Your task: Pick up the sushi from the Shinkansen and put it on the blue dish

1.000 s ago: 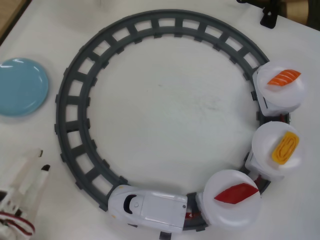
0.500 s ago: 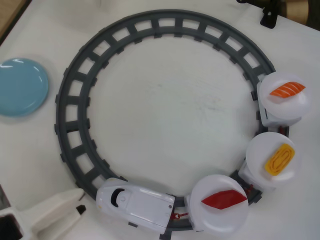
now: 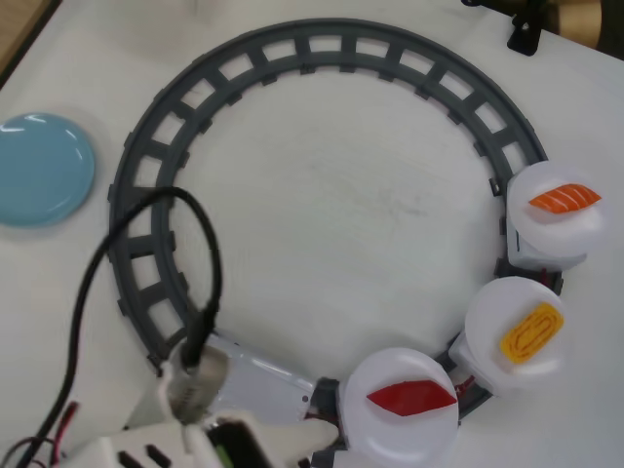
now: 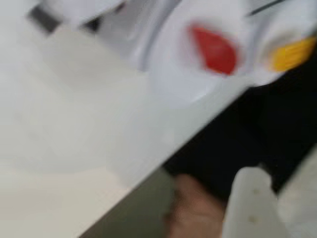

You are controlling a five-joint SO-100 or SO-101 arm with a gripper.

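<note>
In the overhead view the blue dish [image 3: 41, 168] sat empty at the far left of the bench [image 3: 322, 195], and the red sushi [image 3: 410, 397] lay flat on the white plate [image 3: 400, 429] just behind the Shinkansen [image 3: 255, 385], well apart from the dish. The flat sushi might slip away or the plate might tip if the claw came down crooked, I think. The arm [image 3: 195, 434] was cut off at the bottom, the wrist view was all blurry, and I could not tell if the claw was open or closed.

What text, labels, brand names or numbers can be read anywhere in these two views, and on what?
None can be read.
Overhead view: the red sushi, the white plates, the blue dish, the grey track and the Shinkansen carry no visible lettering.
Wrist view: too motion-blurred to show any print.
</note>
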